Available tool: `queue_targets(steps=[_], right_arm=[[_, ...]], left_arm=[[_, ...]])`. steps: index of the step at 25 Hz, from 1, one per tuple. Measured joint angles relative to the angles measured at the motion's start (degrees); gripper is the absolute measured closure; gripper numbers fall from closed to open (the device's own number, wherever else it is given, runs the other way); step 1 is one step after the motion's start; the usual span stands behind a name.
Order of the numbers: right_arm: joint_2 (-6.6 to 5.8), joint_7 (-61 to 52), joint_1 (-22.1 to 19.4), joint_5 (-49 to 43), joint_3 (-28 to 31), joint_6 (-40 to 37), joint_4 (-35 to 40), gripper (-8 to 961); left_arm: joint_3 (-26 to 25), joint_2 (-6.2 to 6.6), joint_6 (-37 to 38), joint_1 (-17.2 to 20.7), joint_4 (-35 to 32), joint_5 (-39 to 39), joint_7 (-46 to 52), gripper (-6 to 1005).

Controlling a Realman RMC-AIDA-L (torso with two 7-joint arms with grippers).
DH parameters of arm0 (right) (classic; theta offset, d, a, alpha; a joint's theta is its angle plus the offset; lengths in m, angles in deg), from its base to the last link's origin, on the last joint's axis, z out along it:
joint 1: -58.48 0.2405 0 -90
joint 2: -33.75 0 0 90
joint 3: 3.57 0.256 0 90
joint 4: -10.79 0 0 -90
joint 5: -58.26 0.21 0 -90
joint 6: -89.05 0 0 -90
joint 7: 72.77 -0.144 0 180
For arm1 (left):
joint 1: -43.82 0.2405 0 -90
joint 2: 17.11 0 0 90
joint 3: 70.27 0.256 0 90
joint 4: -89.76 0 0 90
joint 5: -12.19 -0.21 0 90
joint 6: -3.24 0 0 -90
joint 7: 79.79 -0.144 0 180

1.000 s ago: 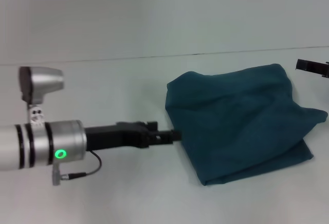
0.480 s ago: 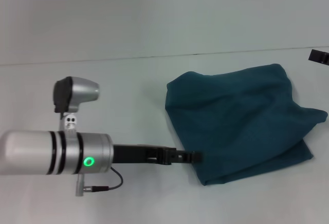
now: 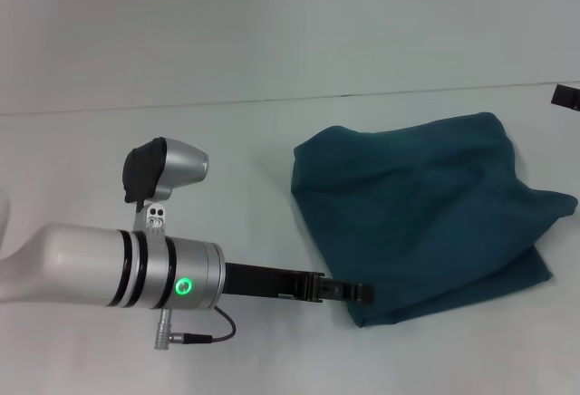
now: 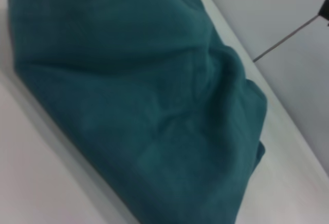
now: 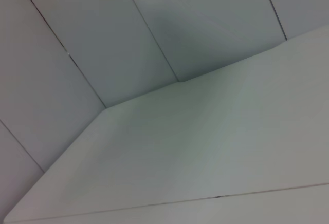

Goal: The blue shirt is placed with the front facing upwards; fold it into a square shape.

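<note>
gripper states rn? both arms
Left end effector: at the near-left corner of the blue shirt; open or shut cannot be told.
Right end effector: at frame edge, cannot be told.

Item one on my feed: a pale table (image 3: 272, 359), matte and plain. Item two: a panelled wall (image 5: 103, 39) behind it, with thin dark seams.

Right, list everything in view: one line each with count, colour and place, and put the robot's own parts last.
dark teal-blue cotton shirt: one, folded into a rumpled bundle, right of centre on the table.
pale grey-white table: one, flat, under the shirt.
left gripper: one, black, on a silver arm, at the shirt's near left corner.
right gripper: one, black, only a sliver at the head view's right edge, away from the shirt.
</note>
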Motion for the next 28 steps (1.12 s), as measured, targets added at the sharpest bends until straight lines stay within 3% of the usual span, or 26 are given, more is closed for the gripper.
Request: queue_targets(steps=[28], right_arm=[[-0.08,0.4,-0.3,0.0,0.0,-0.1,-0.1,30]], left_arm=[[1.6,-0.44,-3.9,-4.3,6.5,0.7,0.6,83]])
